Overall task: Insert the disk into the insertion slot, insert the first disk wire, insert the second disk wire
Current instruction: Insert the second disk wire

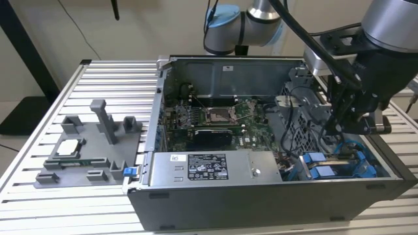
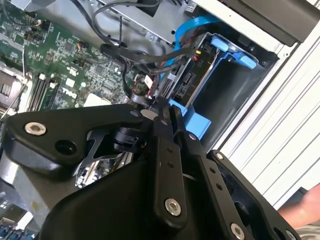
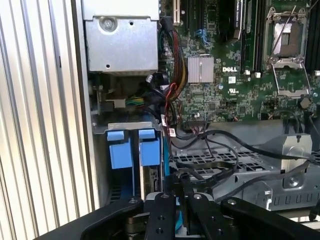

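Observation:
The disk sits inside the insertion slot, its blue carrier around it and its connector end facing outward. In the first wrist view the disk lies behind two blue tabs. My gripper hangs right at that connector end, with its black fingers drawn together on a small dark plug among the disk wires. A blue wire loops above the bay. In the exterior view the gripper reaches down into the case's right side, above the blue-fronted slot.
The open case holds a motherboard with a square CPU socket and a grey labelled power-supply box. Loose black cables cross a perforated grey bracket. A grey fixture with parts stands on the slatted table. Something skin-coloured, perhaps a hand, shows beside the case.

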